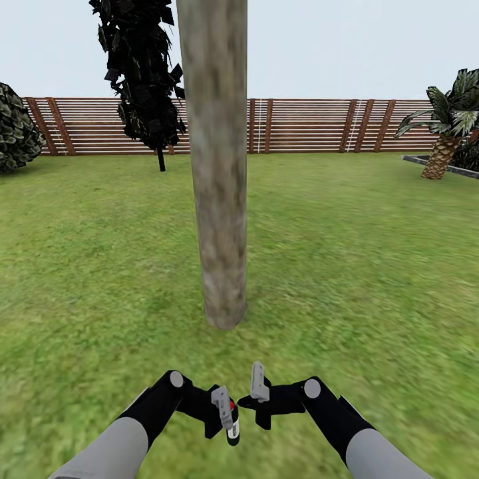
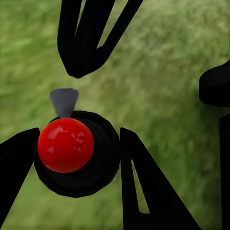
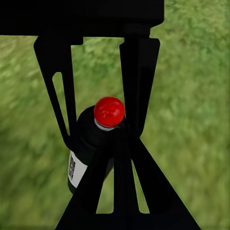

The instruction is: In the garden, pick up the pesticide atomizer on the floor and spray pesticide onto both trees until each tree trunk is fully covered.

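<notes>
The pesticide atomizer (image 1: 232, 426), a small near-black bottle with a red top and a pale label, is being held upright in the left gripper (image 1: 223, 414); in the left wrist view its dark body (image 2: 79, 160) is being clamped between the two black fingers (image 2: 143, 187), which are closed against either side of it, while the red ball cap is being seen from above. Just beside it, on its right, the right gripper (image 1: 258, 392) is being held with its fingers closed together and nothing gripped between them; in the right wrist view the bottle (image 3: 91, 143) is being seen past those closed fingers (image 3: 117, 191), close to them, though whether it is being touched by them cannot be told. Under both grippers, green lawn (image 1: 372, 266) is being shown. Ahead of the grippers, and well apart from them, a mottled grey-brown tree trunk (image 1: 218, 166) is being seen rising upright from the grass. Farther beyond, a black narrow conifer (image 1: 143, 73) is standing ahead to the left, a short palm (image 1: 446, 130) ahead to the far right, and a brown slatted fence (image 1: 313, 126) is closing the background.
</notes>
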